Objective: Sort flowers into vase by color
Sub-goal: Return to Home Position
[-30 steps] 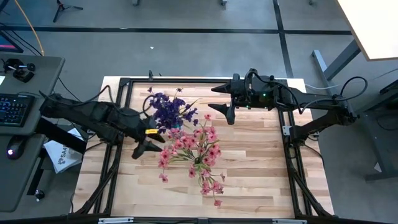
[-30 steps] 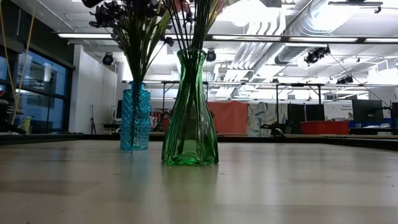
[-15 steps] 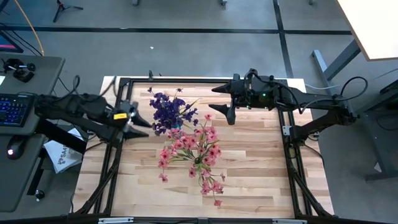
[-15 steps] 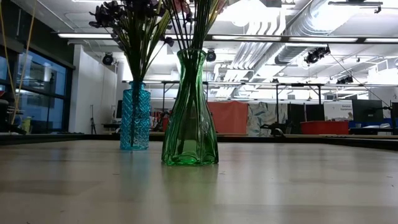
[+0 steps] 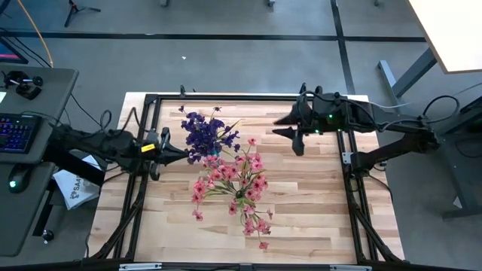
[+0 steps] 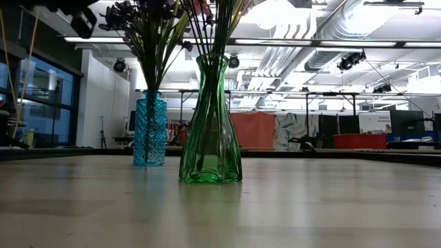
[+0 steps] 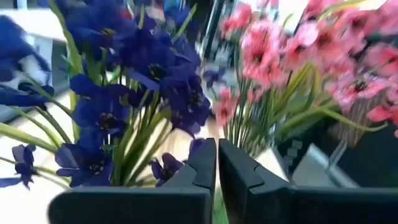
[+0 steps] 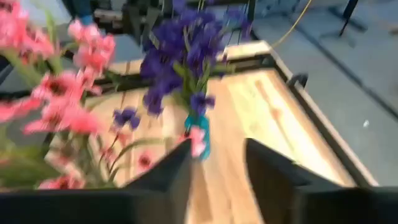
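Observation:
The purple flowers stand with their stems in a blue vase. The pink flowers stand with their stems in a green vase nearer the table's middle. My left gripper is shut and empty, just left of the purple blossoms, pointing at them. My right gripper is open and empty, above the table's far right part, right of both bouquets. Its fingers frame the blue vase from a distance.
A black metal frame runs round the wooden table top. A desk with a keyboard stands to the left of the table. Bare wood lies toward the near edge and the right side.
My left gripper has drawn back from the near side of the purple flowers toward the table's left edge and a little farther away, then edged back toward the blossoms. My right gripper has gone toward the table's right edge. Both bouquets have stayed in their vases.

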You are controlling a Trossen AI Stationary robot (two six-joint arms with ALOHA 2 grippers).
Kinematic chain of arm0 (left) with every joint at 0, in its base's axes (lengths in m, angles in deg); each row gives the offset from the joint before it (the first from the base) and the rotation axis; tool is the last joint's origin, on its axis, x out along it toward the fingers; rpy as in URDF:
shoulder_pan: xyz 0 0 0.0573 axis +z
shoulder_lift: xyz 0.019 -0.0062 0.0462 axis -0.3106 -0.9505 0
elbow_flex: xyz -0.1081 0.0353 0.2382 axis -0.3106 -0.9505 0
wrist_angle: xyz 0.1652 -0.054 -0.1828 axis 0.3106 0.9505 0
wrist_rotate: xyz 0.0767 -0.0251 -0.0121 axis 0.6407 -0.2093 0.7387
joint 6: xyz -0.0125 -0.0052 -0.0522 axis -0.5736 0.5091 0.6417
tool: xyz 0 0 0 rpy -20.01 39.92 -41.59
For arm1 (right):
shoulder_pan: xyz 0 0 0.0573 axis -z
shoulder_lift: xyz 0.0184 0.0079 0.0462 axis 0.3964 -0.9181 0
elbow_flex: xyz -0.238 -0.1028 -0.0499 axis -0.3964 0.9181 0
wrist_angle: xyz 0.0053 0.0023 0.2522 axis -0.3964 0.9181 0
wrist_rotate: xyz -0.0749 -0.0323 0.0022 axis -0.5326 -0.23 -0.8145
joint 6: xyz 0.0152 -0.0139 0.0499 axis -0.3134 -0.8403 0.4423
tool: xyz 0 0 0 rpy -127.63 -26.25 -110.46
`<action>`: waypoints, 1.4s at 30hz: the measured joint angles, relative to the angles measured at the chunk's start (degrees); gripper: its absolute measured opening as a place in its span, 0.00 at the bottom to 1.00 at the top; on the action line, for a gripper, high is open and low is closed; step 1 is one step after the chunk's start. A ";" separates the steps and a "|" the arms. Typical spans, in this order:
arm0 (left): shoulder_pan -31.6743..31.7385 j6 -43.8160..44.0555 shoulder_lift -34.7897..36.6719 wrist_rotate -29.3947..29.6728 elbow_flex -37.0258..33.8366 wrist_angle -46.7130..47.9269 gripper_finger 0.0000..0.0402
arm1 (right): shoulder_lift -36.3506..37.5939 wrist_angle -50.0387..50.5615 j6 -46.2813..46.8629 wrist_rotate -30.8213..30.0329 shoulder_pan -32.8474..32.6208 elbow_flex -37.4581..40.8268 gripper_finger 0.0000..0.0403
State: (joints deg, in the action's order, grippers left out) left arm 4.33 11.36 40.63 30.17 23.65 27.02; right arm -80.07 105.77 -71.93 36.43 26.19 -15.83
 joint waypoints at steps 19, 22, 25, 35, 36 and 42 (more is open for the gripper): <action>5.87 2.29 22.23 0.04 -27.28 -14.99 0.00 | 4.66 20.19 8.04 3.56 -0.22 0.94 0.00; 6.52 2.55 23.68 -0.69 -27.25 -14.65 0.00 | 7.75 19.01 11.36 3.62 -0.22 5.52 0.01; 6.96 2.61 23.61 -0.69 -27.24 -15.11 0.00 | 13.15 16.47 16.36 4.51 -0.25 13.65 0.00; 6.99 2.59 23.37 -0.86 -27.24 -13.37 0.00 | 35.93 -12.49 25.61 9.97 0.05 47.27 0.00; 6.99 2.56 23.36 -0.86 -27.24 -13.35 0.00 | 37.36 -16.55 24.27 10.00 0.48 50.22 0.00; 6.99 2.57 23.33 -0.86 -27.24 -13.29 0.00 | 43.42 -28.24 21.50 10.48 4.25 62.60 0.00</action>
State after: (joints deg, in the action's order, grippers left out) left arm 11.33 13.93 63.96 29.31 -3.59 13.72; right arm -36.65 77.53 -50.43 46.91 30.43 46.77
